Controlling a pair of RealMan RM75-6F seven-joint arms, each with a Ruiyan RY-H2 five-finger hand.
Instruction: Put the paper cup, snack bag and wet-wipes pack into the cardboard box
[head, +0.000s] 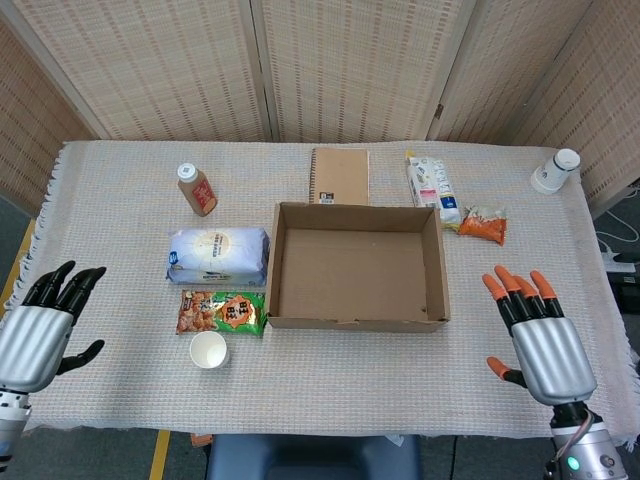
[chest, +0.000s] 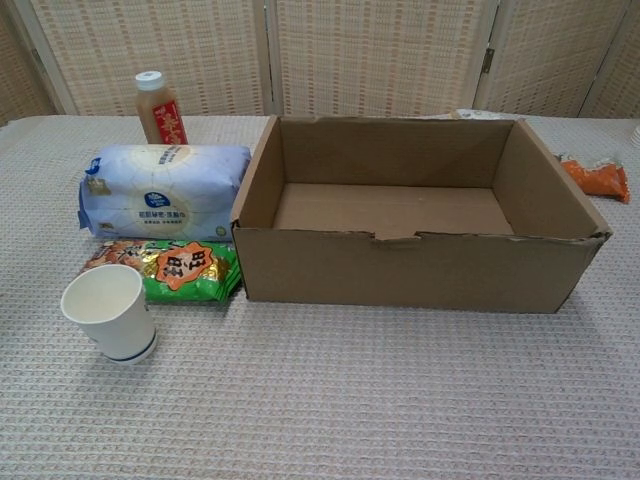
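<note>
Lying flat beside the box (head: 357, 318), the wipes pack (head: 218, 254) and snack bag (head: 222, 312) ran lengthwise left-right — the cup (head: 208, 350) stood upright, mouth up. Left hand (head: 37, 333) and right hand (head: 537, 336) hovered spread, empty.

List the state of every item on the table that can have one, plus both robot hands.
cardboard box: open, empty
paper cup: upright, empty, outside the box
snack bag: flat, sealed, beside the box
wet-wipes pack: flat, outside the box
bottle: upright, capped
white bottle: upright, far corner
left robot hand: open, holds nothing
right robot hand: open, holds nothing
</note>
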